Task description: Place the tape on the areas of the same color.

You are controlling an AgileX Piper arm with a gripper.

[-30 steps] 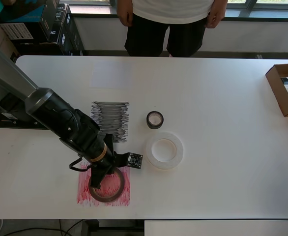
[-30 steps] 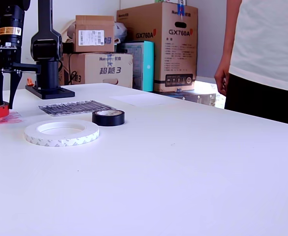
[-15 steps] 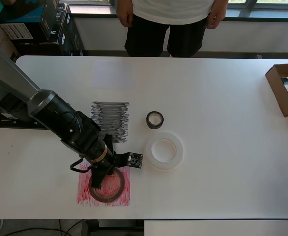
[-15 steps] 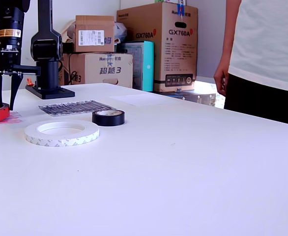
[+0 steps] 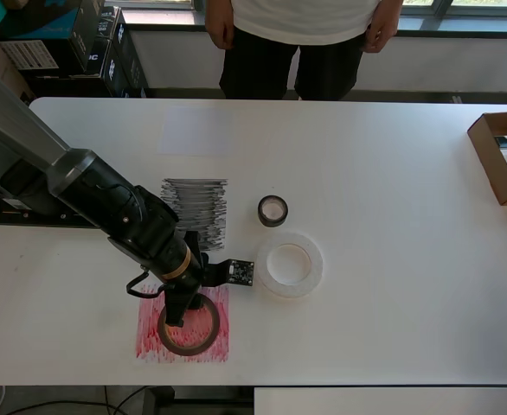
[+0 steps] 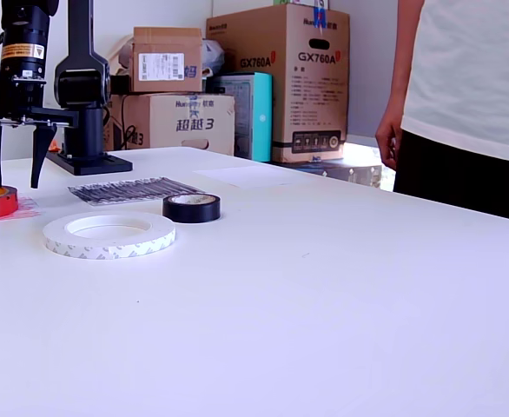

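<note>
The white tabletop [image 5: 392,285] is being seen from overhead, with a person [image 5: 301,39] standing at its 12 o'clock edge. The black arm [image 5: 115,212] is being reached in from 9 o'clock towards 6 o'clock, and the gripper [image 6: 17,178] is being held above the red patch [image 5: 182,327]; its jaws are being kept spread apart, with nothing grasped between them and their tips clear of the roll below in the exterior view.

A cardboard box [image 5: 502,156] is being shown at the 3 o'clock edge. The plain white patch [image 5: 197,131] is lying at about 11 o'clock, barely told from the tabletop. The black patch [image 5: 197,207] is lying just left of centre, bare of any roll. The red patch, at 6 to 7 o'clock of the black one, is being occupied by the reddish-brown roll [image 5: 190,328], lying flat inside its edges.

The large white roll [image 5: 289,264] is lying flat on bare tabletop, at 3 o'clock of the gripper. The small black roll [image 5: 272,210] is sitting just beside it at its 12 o'clock, apart from the black patch on its 9 o'clock side.
</note>
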